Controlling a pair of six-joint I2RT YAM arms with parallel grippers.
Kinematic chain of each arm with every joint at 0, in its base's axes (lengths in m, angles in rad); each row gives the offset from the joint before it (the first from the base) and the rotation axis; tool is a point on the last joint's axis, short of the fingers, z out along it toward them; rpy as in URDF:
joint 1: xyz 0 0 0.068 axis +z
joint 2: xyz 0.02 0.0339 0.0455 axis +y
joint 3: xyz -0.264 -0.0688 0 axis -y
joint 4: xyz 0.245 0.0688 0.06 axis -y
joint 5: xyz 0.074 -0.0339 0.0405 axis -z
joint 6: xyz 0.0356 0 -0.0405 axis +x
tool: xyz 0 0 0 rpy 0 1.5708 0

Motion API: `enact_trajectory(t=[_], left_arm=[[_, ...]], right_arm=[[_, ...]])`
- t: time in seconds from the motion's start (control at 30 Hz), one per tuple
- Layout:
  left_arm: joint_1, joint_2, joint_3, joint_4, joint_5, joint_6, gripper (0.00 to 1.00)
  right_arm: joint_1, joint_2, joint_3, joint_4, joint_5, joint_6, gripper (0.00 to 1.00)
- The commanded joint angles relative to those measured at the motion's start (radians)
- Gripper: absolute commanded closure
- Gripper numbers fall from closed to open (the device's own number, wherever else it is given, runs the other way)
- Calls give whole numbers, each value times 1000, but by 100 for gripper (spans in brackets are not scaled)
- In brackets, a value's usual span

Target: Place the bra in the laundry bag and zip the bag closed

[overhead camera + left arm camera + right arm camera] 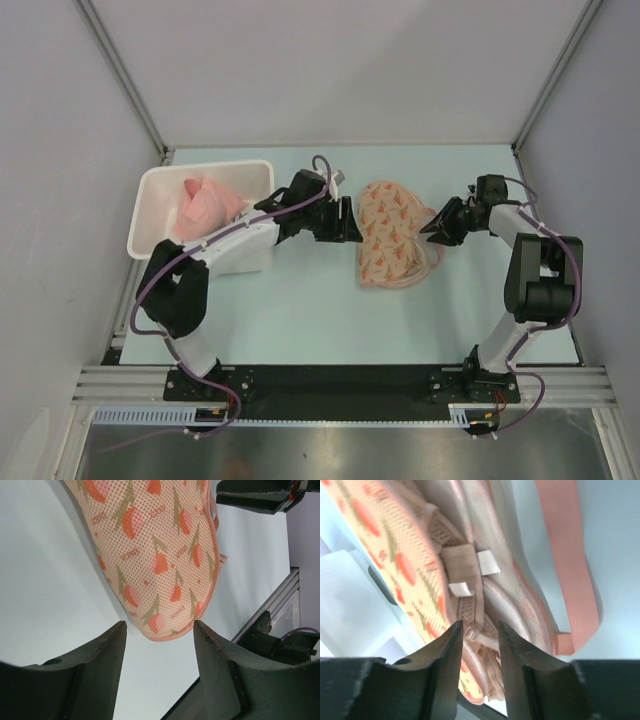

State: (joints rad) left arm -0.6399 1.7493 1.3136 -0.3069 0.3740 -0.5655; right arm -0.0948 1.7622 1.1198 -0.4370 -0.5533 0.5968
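The laundry bag [392,235], peach mesh with orange print, lies folded mid-table. Its right edge gapes in the right wrist view, where the laundry bag [395,555] shows pale inner layers. The tan bra [490,683] sits inside that gap, with a strap and small ring showing. My right gripper [479,625] is at this opening, jaws a little apart around the strap without pinching it. At the bag's left edge my left gripper [159,625] is open with the bag's pink-rimmed end showing between its fingertips. From above, both the left gripper [350,222] and the right gripper [432,230] flank the bag.
A white plastic bin [160,180] with a pink cloth [205,203] stands at the left, close behind the left arm. The bag's pink carry strap [565,555] trails on the table to its right. Grey walls enclose the table.
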Motion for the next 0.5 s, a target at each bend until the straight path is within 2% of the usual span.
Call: enact_trajectory(t=[0.0, 0.13, 0.3, 0.47], left_arm=[[-14, -76, -42, -15, 32, 3, 39], [-23, -93, -59, -15, 45, -7, 39], [-24, -105, -66, -18, 54, -8, 39], [-23, -126, -70, -32, 51, -4, 39]], right_arm=[[26, -87, 26, -19, 36, -100, 57], [66, -53, 60, -3, 7, -101, 54], [92, -3, 86, 0, 24, -103, 54], [119, 20, 87, 14, 29, -103, 60]])
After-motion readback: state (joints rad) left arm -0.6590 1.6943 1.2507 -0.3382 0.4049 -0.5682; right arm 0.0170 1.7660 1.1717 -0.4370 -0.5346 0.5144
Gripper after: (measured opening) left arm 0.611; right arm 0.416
